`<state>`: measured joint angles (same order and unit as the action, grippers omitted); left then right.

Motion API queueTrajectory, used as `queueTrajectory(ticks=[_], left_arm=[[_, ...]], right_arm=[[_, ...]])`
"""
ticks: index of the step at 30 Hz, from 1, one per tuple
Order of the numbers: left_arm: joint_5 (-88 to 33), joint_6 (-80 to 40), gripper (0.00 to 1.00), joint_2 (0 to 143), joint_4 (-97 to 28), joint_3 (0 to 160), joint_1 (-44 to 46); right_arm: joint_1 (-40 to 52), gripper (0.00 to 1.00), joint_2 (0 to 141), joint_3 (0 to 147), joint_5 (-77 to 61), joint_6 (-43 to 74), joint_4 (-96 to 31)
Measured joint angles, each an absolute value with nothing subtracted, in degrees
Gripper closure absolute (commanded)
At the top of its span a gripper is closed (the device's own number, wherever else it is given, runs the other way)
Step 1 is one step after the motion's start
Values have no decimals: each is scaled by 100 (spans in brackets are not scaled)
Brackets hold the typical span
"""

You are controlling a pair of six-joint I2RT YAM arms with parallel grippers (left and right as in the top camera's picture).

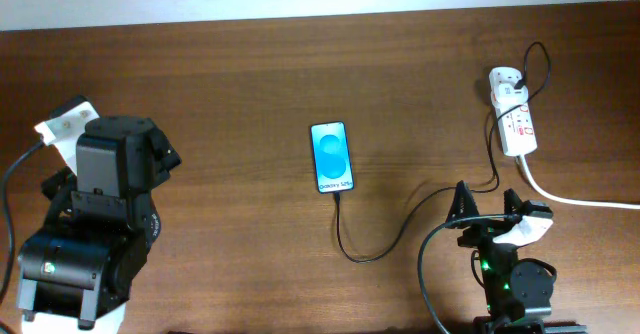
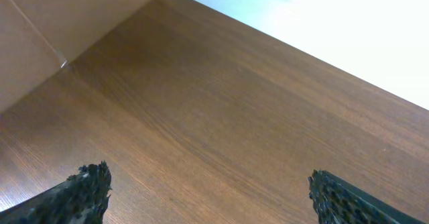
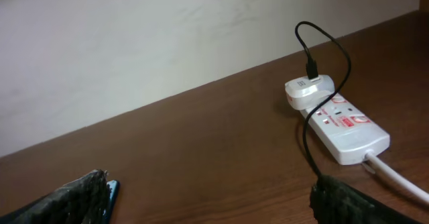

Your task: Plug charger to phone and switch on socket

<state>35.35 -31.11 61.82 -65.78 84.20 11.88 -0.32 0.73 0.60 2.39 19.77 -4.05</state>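
Note:
The phone (image 1: 332,157) lies face up mid-table, its light-blue screen lit; a sliver of it shows in the right wrist view (image 3: 111,196). The charger's thin black cable (image 1: 392,239) runs from the phone's near end, where its tip sits, to the white plug adapter (image 1: 505,79) seated in the socket (image 1: 518,126). In the right wrist view the socket (image 3: 345,128) shows red switch marks. My right gripper (image 1: 488,214) is open and empty, near the front edge, below the socket. My left gripper (image 2: 208,190) is open over bare wood at far left.
The socket's thick white cord (image 1: 585,202) runs off to the right edge. A white camera mount sits on the left arm. A pale wall (image 3: 134,43) borders the table's far side.

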Motion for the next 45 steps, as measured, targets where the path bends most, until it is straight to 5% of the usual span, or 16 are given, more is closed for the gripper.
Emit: queueTrajectory(ticks=[36,45], left_arm=[[3535,-3111,1,6165,-6558,8388,1188],[3332,-3111,1,4803,-6587,6204,1188]], right_arm=[[-32,2,73,60,222,1881,-405],[-32,2,69,62,200,1883,-410]])
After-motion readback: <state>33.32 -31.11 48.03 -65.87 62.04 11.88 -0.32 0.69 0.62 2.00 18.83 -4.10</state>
